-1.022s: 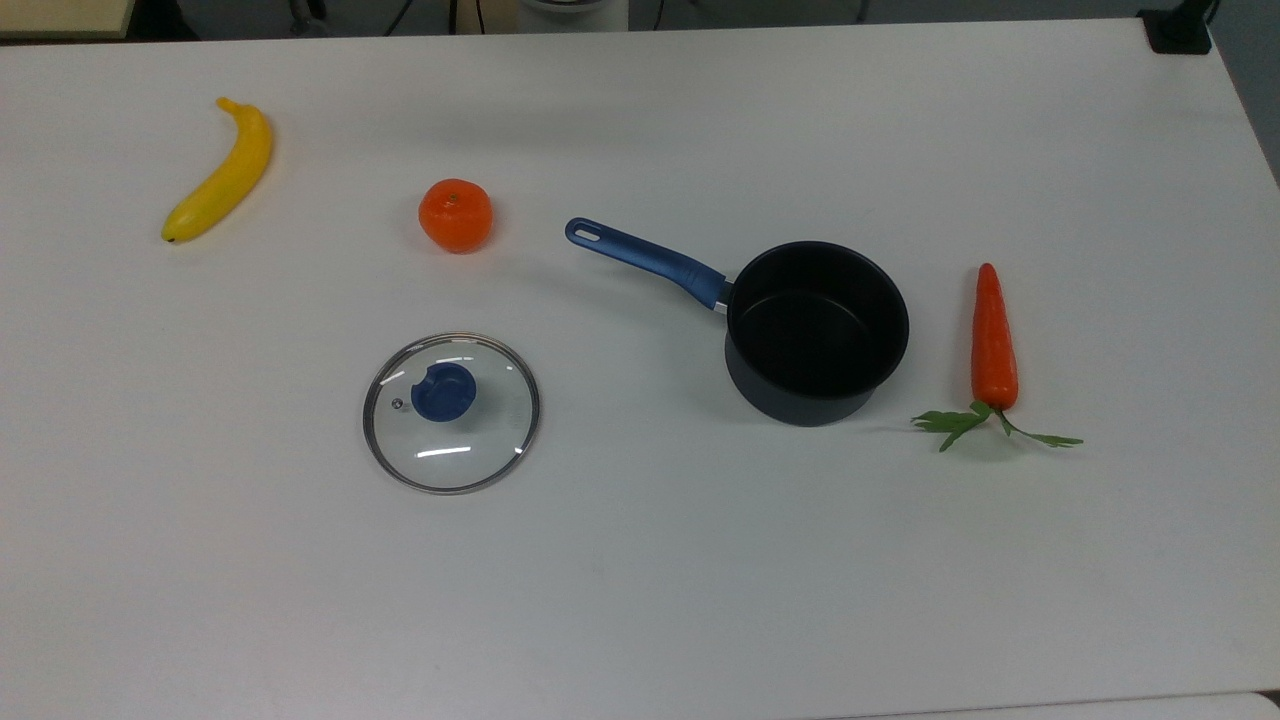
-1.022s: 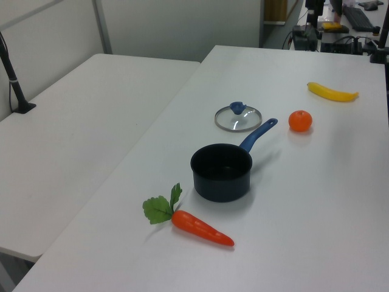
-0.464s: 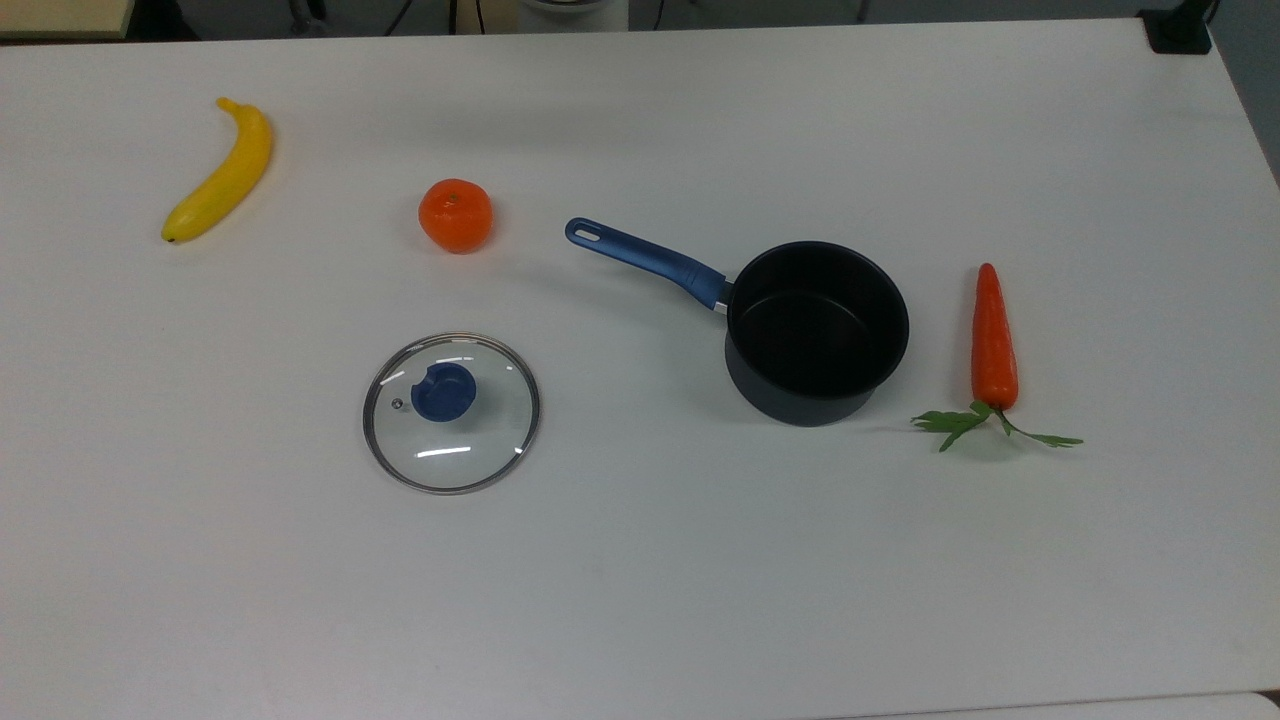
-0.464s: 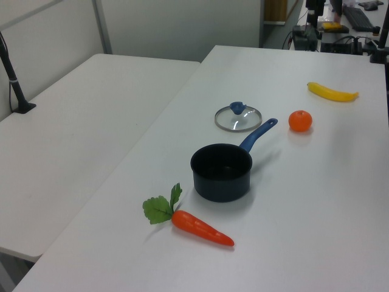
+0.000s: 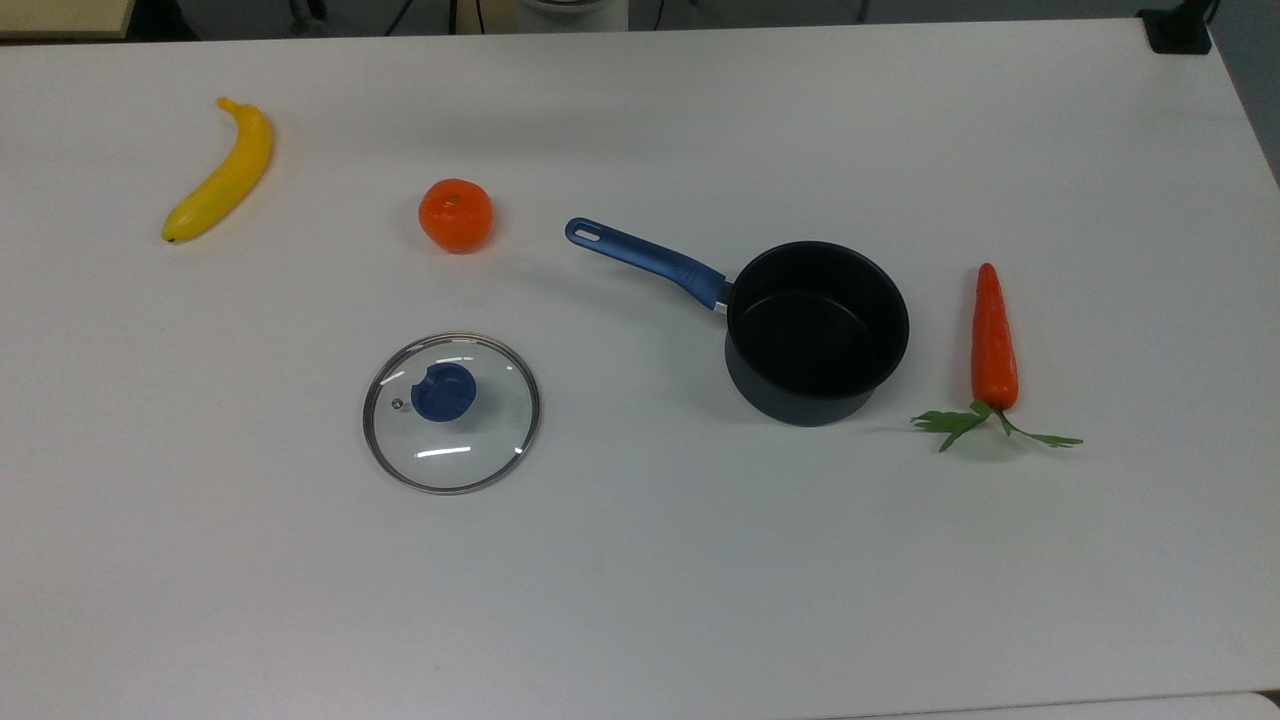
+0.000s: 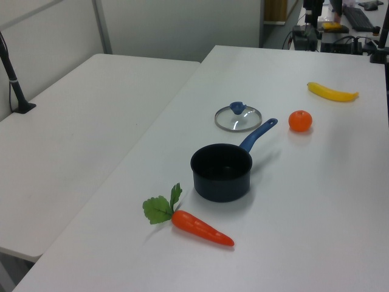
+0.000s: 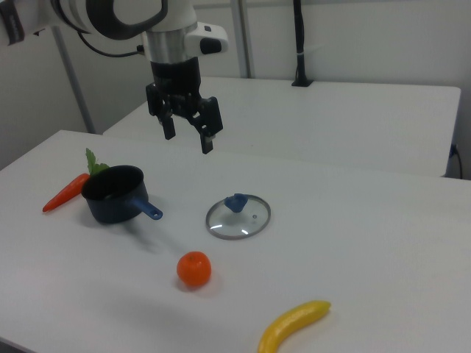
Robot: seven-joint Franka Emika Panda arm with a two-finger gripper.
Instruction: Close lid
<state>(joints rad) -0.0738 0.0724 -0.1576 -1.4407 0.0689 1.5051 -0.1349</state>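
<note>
Nearest in the right view lies the banana (image 7: 294, 326), at the tabletop's (image 5: 700, 600) front edge. Beyond it sits the orange (image 7: 194, 269), apart from all else. Next comes the lid (image 7: 238, 216), flat on the tabletop with its blue knob (image 7: 236, 202) up (clear glass, metal rim). It touches nothing. In the top view the lid (image 5: 451, 412) lies well to the top view's left of the pot (image 5: 817, 332), below the orange (image 5: 455, 215), with a small steam hole (image 5: 397, 404) beside the knob (image 5: 443, 391).

The pot (image 7: 113, 193) stands upright and open to the right view's left of the lid. It is black, and nothing shows inside it. Its blue handle (image 7: 149, 210) points toward the lid's side; in the top view the handle (image 5: 645, 258) runs up and to the top view's left, ending between orange and pot. Just behind the pot in the right view lies the carrot (image 7: 66, 191) with its green leaves (image 7: 93, 162). In the top view the carrot (image 5: 994, 337) lies to the top view's right of the pot, tip away from the camera, not touching it. The banana (image 5: 221, 174) lies far off at the top view's upper left.

In the right view, the gripper (image 7: 188, 144) hangs high in the air above the tabletop. Its jaws point down, spread apart, holding nothing.
</note>
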